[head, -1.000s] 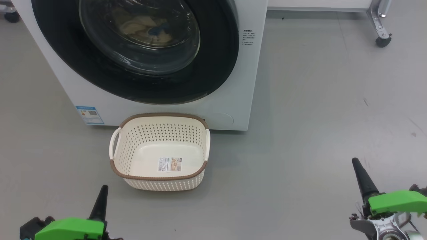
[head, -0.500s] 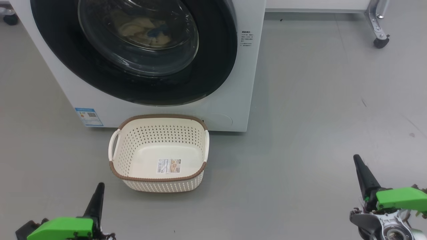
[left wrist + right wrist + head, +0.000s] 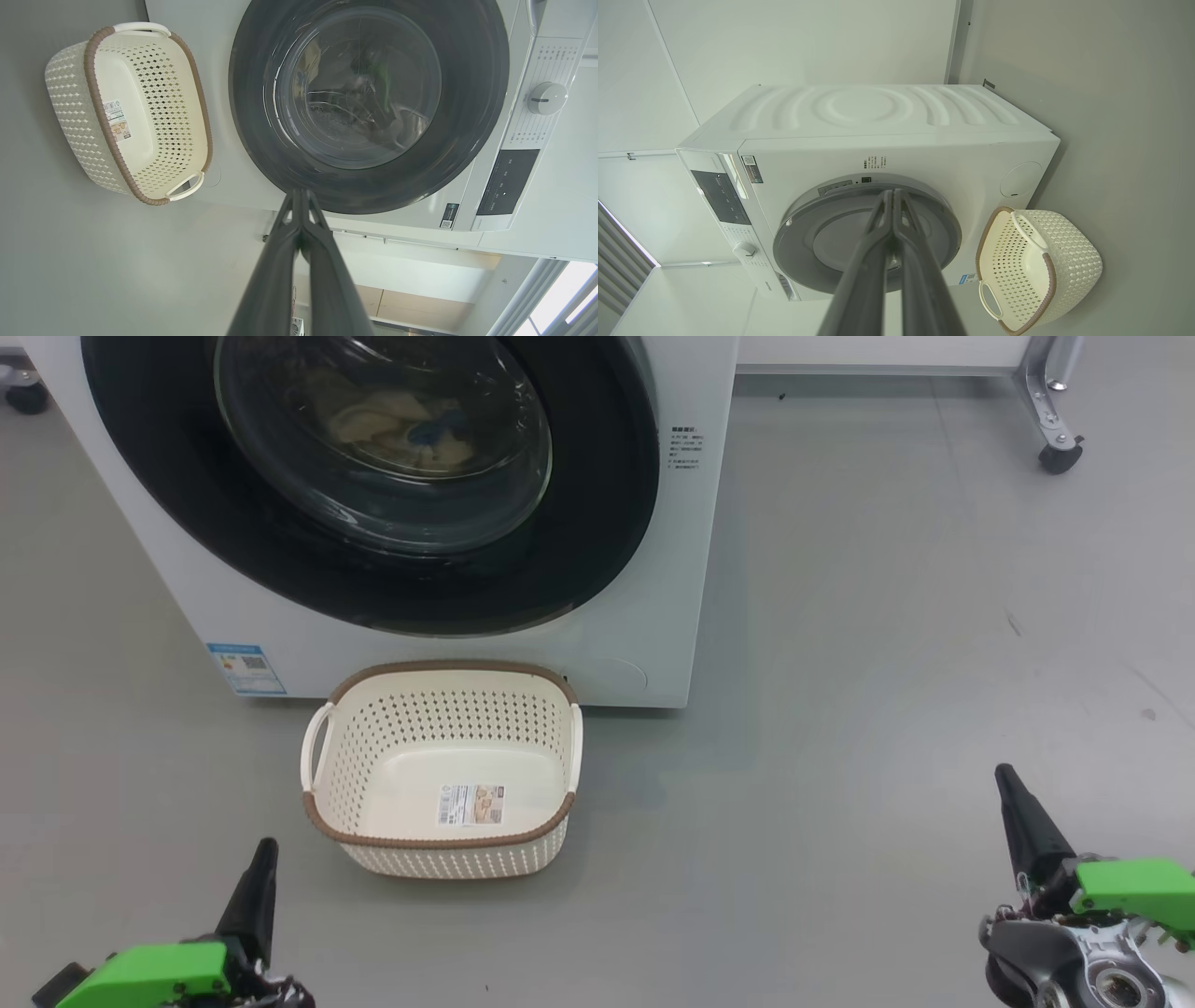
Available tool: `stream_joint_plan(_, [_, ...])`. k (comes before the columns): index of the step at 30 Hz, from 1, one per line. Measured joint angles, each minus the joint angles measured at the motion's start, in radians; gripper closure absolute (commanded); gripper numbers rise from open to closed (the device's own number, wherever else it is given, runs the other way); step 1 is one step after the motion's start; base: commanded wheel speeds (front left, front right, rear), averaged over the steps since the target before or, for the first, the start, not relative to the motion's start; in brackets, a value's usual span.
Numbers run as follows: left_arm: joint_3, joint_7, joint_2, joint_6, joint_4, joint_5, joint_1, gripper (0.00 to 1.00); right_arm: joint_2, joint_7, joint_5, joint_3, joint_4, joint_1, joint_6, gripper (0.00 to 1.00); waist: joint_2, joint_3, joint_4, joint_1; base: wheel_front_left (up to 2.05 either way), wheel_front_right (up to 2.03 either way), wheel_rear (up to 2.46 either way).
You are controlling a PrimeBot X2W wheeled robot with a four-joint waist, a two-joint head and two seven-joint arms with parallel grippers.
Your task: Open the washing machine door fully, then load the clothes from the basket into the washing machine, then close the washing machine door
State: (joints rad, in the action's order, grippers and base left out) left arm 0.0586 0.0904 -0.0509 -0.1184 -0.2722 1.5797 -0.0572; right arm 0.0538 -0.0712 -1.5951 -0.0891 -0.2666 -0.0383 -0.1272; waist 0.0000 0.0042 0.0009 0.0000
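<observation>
The washing machine (image 3: 677, 569) stands ahead, and its door (image 3: 597, 523), black-rimmed with a glass bowl, stands slightly ajar. Through the glass the cream and blue clothes (image 3: 397, 420) lie in the drum. On the floor just before the washer is the basket (image 3: 439, 854), holding nothing but a label on its bottom. My left gripper (image 3: 266, 847) is shut at the lower left, short of the basket. My right gripper (image 3: 1004, 773) is shut at the lower right, well off to the side. The left wrist view has the shut fingers (image 3: 300, 192) pointing at the door (image 3: 472, 116), with the basket (image 3: 70, 102) beside it. In the right wrist view the shut fingers (image 3: 893, 192) point at the door (image 3: 803, 233), with the basket (image 3: 1069, 266) off to the right.
A metal frame leg on a caster (image 3: 1060, 453) stands at the back right, and a dark wheel (image 3: 23, 397) at the far left. Bare grey floor (image 3: 887, 663) stretches to the right of the washer. A blue label sticker (image 3: 245, 669) is low on the washer's front.
The head view has shifted slightly. Both grippers have drifted a little outward toward the picture's lower corners, and both stay shut. Door and basket have not moved.
</observation>
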Motion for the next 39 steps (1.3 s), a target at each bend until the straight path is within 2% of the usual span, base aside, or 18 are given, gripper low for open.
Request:
stream_joint_plan(4, [0.007,0.008,0.001,-0.005,0.0,0.03,0.0,1.0,0.0,-0.006,-0.037,-0.004,-0.006,-0.01,0.0,1.0,0.0,-0.001,-0.001,0.0,0.0,0.0,0.0])
stream_joint_plan(39, [0.011,0.013,0.005,-0.005,0.0,0.032,0.0,1.0,0.0,-0.017,-0.037,-0.016,-0.008,-0.013,0.0,1.0,0.0,-0.001,-0.001,0.0,0.0,0.0,0.0])
